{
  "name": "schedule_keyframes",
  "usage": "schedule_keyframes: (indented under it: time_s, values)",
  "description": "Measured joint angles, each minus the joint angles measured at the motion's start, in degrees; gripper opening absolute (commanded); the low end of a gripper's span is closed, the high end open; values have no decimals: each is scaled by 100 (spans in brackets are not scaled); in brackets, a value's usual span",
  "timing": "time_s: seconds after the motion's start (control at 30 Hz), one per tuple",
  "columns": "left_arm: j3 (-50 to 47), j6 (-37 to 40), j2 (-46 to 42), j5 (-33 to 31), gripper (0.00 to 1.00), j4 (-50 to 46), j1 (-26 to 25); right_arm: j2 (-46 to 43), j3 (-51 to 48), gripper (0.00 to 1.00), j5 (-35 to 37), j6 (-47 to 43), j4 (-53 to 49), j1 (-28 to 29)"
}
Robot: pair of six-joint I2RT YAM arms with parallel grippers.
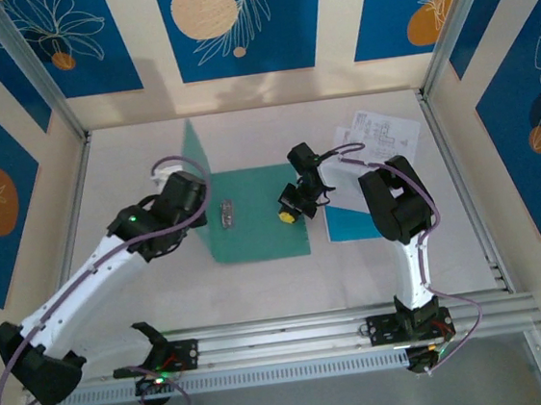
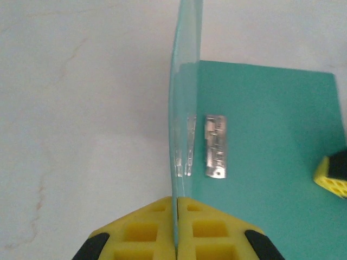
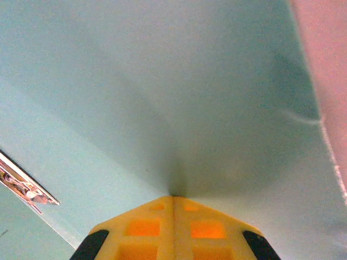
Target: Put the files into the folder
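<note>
The teal-green folder lies open mid-table. Its right leaf [image 1: 263, 224] is flat and carries a metal clip [image 1: 226, 214] near the spine. Its left leaf [image 1: 196, 150] stands upright, and my left gripper [image 2: 178, 201] is shut on that leaf's top edge. My right gripper [image 1: 289, 213] is shut with nothing between its fingers. Its tips rest down on the flat leaf [image 3: 162, 81], right of the clip [image 3: 21, 185]. The files lie right of the folder: white printed sheets [image 1: 377, 133] and a cyan-blue sheet [image 1: 348, 223], partly hidden by the right arm.
Metal frame rails [image 1: 361, 326] run along the near edge in front of the arm bases. Patterned walls close in the table [image 1: 146, 303] on three sides. The right gripper's yellow fingertip [image 2: 333, 172] shows at the edge of the left wrist view.
</note>
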Motion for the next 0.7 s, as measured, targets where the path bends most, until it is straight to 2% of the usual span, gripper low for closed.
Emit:
schedule_keyframes:
  time_s: [0.13, 0.23, 0.4, 0.5, 0.7]
  values:
    - [-208, -232, -197, 160, 9, -490, 752, 0, 4, 0, -24, -7, -70, -9]
    - [-328, -302, -164, 501, 19, -752, 1432, 0, 11, 0, -26, -7, -92, -9]
    - [-511, -417, 177, 1137, 58, -1012, 2535, 0, 22, 0, -26, -7, -138, -9]
    - [-522, -501, 396, 1314, 75, -1137, 2881, 0, 35, 0, -24, -9, -181, -9]
    - [-46, -678, 437, 1283, 77, -1473, 3130, 0, 42, 0, -33, -7, -216, -9]
